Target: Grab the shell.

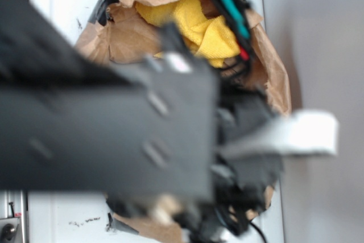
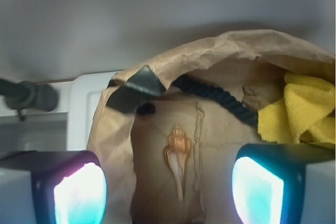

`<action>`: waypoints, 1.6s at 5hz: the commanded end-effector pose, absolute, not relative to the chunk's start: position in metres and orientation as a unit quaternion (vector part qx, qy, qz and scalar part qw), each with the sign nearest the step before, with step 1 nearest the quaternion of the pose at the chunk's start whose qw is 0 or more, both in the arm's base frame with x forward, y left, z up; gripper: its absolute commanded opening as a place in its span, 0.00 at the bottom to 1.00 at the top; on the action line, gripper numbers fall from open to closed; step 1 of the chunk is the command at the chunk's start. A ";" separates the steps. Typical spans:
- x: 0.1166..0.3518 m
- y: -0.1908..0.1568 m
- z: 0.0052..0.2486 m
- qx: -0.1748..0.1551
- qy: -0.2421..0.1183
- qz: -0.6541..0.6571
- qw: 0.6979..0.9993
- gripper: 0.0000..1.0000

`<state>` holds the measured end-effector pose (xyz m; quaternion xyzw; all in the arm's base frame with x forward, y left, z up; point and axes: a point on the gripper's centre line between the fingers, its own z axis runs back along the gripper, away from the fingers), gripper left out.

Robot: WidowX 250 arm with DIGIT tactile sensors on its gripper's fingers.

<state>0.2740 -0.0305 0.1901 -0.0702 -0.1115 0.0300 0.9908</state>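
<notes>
A: One shell [image 2: 178, 157] lies on the floor of the brown paper bag [image 2: 220, 56], whitish tail pointing toward the camera, apart from the yellow cloth [image 2: 296, 111] at the right.

B: Gripper [image 2: 168, 190]?

A: Released; fingers [image 2: 79, 192] spread wide, either side of the shell, nothing held. Exterior view: blurred arm [image 1: 108, 123] covers the bag; shell hidden.

no readable text, no labels, no brands, no numbers, no signs

Glossy shell [image 2: 177, 153]; creased matt paper bag [image 2: 157, 77]; soft yellow cloth [image 2: 299, 111].
</notes>
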 end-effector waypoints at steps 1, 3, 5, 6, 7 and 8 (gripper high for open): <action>0.281 -0.024 0.178 -0.040 -0.115 0.029 0.992 1.00; 0.278 -0.027 0.129 -0.005 -0.084 0.008 0.996 1.00; 0.218 -0.048 0.107 -0.032 -0.060 -0.032 0.997 1.00; 0.218 -0.048 0.107 -0.032 -0.060 -0.032 0.997 1.00; 0.218 -0.048 0.107 -0.032 -0.060 -0.032 0.997 1.00; 0.218 -0.048 0.107 -0.032 -0.060 -0.032 0.997 1.00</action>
